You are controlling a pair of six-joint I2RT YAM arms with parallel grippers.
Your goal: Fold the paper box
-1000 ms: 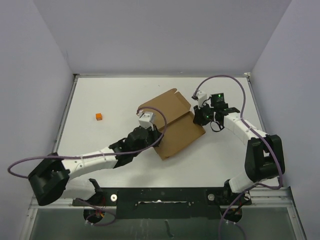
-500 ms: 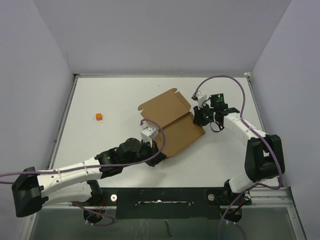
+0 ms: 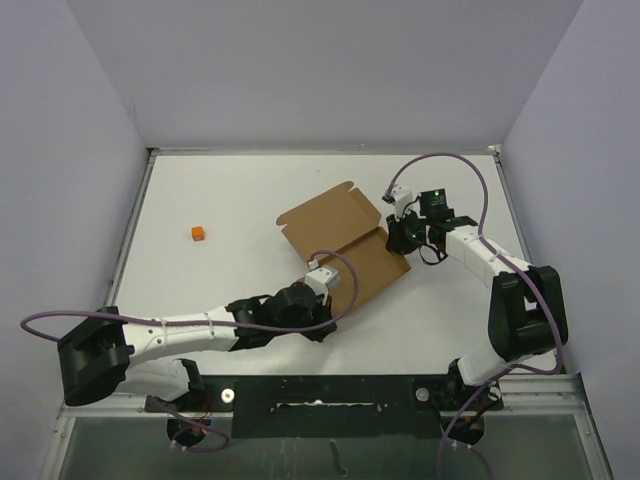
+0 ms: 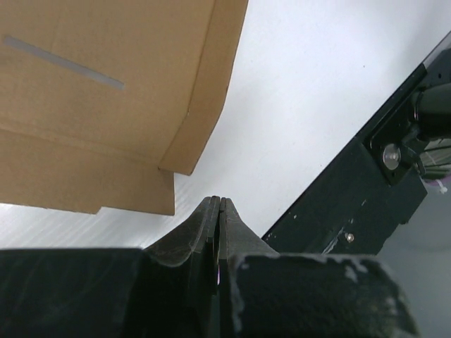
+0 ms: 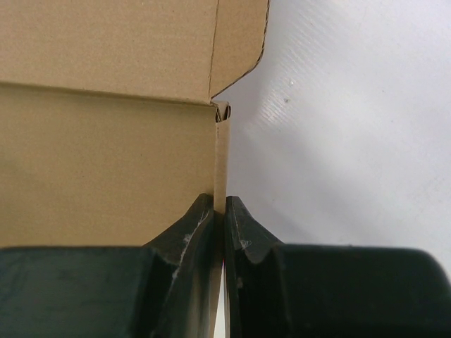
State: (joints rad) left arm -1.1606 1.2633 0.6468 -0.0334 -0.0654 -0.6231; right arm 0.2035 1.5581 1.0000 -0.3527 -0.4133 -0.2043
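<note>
The paper box (image 3: 345, 235) is a brown die-cut sheet lying partly folded in the middle of the table. My right gripper (image 3: 401, 237) is shut on its right edge; in the right wrist view a thin upright flap (image 5: 220, 162) sits pinched between the right gripper's (image 5: 220, 201) jaws, with the brown panel (image 5: 106, 169) to the left. My left gripper (image 3: 326, 322) lies just in front of the box's near corner, shut and holding nothing. In the left wrist view the left gripper (image 4: 218, 201) is clear of the box (image 4: 106, 105), which lies ahead on the left.
A small orange cube (image 3: 197, 233) rests on the table at the left. The black base rail (image 3: 320, 395) runs along the near edge, and it shows close to the right of my left gripper as the rail (image 4: 352, 190). Grey walls enclose the table.
My left arm has drawn back from on top of the box toward the near edge, and its jaws have finished closing, empty. The right gripper and the box have stayed put.
</note>
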